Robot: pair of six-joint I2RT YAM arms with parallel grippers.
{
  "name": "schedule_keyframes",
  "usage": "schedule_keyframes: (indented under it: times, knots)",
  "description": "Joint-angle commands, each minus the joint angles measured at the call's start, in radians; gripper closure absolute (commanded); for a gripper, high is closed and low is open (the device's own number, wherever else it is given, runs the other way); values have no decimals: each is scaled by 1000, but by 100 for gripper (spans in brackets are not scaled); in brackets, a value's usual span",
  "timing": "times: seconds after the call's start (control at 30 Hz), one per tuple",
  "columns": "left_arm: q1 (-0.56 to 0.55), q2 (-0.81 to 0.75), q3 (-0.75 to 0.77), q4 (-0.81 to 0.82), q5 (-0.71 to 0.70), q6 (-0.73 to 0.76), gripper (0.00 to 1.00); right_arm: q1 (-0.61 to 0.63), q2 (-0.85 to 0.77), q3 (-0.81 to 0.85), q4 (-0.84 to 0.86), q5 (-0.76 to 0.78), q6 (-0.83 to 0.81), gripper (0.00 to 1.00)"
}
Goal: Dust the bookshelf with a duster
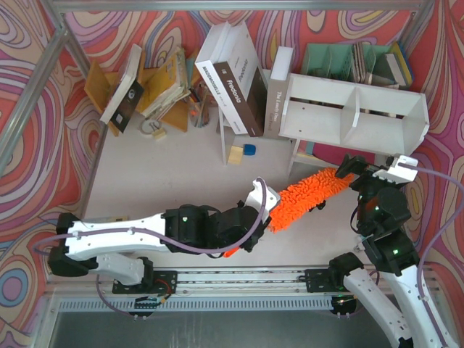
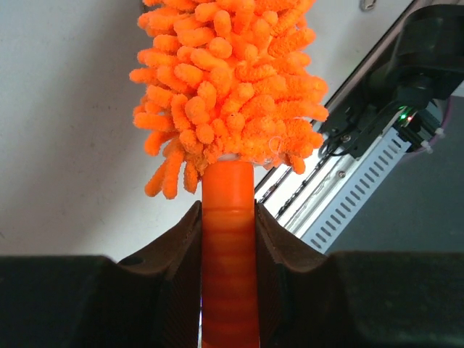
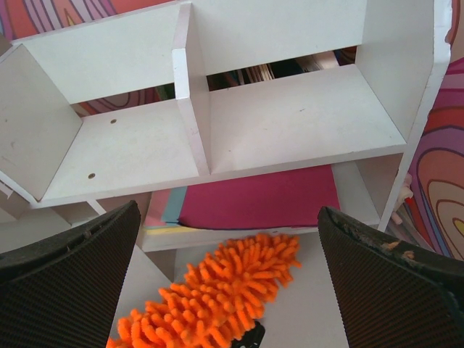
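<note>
My left gripper (image 2: pixel 228 225) clamps the handle of the fluffy orange microfibre duster (image 1: pixel 308 194), whose long axis points at the white 2-compartment board bookshelf (image 1: pixel 322 98) just beyond; my right gripper (image 3: pixel 228 217) gapes wide and empty, nearer that bookshelf.

I'm looking into a robot lab cell: swirl-patterned backdrop panels (image 1: pixel 29 217) on aluminium framing (image 1: pixel 217 6) wall the white surface (image 1: pixel 167 174), with the left arm (image 1: pixel 123 235) and right arm (image 1: pixel 391 254) bolted to a slotted rail (image 1: pixel 239 279) at the frame's bottom.

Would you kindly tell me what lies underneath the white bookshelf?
Under the bookshelf, a flat magenta sheet shows, with pale blue and yellow edges at its left. The shelf board covers how far back they reach, so I cannot tell what they are.
</note>
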Motion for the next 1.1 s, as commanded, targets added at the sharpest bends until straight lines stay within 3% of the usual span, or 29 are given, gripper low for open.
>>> schedule_keyframes:
  times: [0.0,0.43,0.57,0.77,1.07]
  knots:
    - [-17,5,62,179,-6,56,100,-1,-1,15,25,24,-2,1]
    - [-16,-81,-35,287,-117,45,100,-1,-3,8,31,23,-3,1]
    - [3,-72,-37,246,-171,16,100,-1,-3,7,33,23,-2,1]
    - [73,-69,-107,217,-118,-70,100,-1,-3,6,29,24,-3,1]
    - [109,-111,-208,150,-240,-157,100,-1,-9,1,29,23,-5,1]
